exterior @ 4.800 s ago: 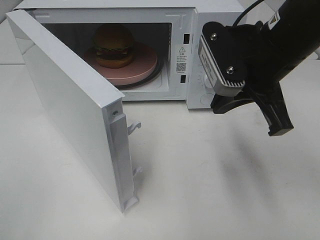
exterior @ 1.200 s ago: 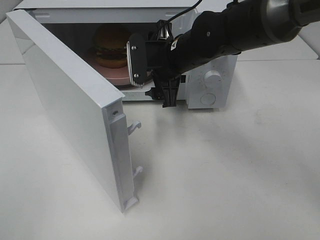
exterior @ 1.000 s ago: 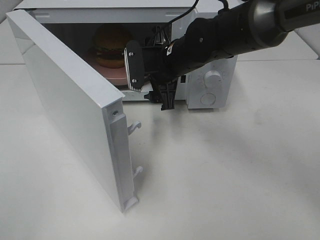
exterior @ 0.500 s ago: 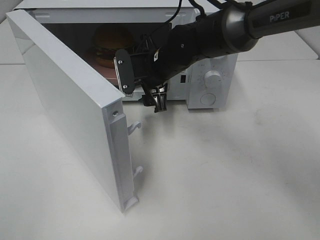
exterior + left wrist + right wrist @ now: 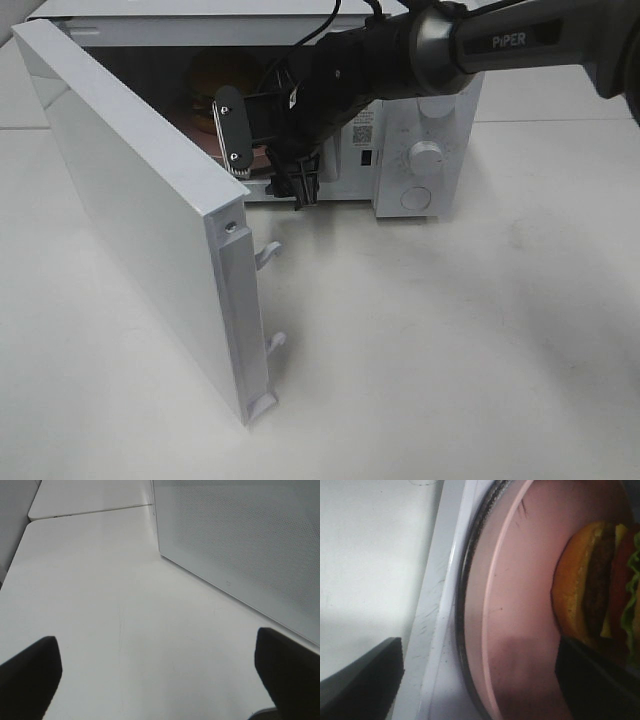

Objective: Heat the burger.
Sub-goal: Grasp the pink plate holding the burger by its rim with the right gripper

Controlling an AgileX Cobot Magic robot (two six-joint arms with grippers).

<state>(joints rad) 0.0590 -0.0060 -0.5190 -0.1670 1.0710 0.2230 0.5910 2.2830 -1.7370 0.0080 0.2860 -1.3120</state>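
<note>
**While the door (image 5: 130, 220) hangs open, your right gripper (image 5: 477, 670) sits at the mouth of the microwave (image 5: 395, 170)**

As far as the high camera shows, your right arm comes in from the control-panel side of the microwave and crosses the front of its opening. That puts the gripper right at the front sill of the cavity. Its jaws are spread wide and aren't clamped on anything. In the wrist view, one dark finger (image 5: 365, 680) is on the table side of the white sill and the other is over the pink plate (image 5: 520, 605). Between them you can see the plate's front rim and the dark ring (image 5: 462, 605) around it.

The burger (image 5: 590, 585) is inside the microwave, sitting on that plate, deeper into the cavity than the gripper. You can make out bun, dark patty, a bit of yellow cheese and green lettuce. The inner finger looks close to it, but you can't tell from these views whether there's a gap.

The door is hinged on the side of the microwave away from the control panel and swung far out. Its latch hooks (image 5: 268, 255) stick out of the free edge.

Your left gripper (image 5: 160, 680) doesn't show in the high view. Its own camera has the jaws wide apart over the white table (image 5: 100, 605), near a dotted white panel (image 5: 240, 545). I can't tell which face of the microwave that panel is.
</note>
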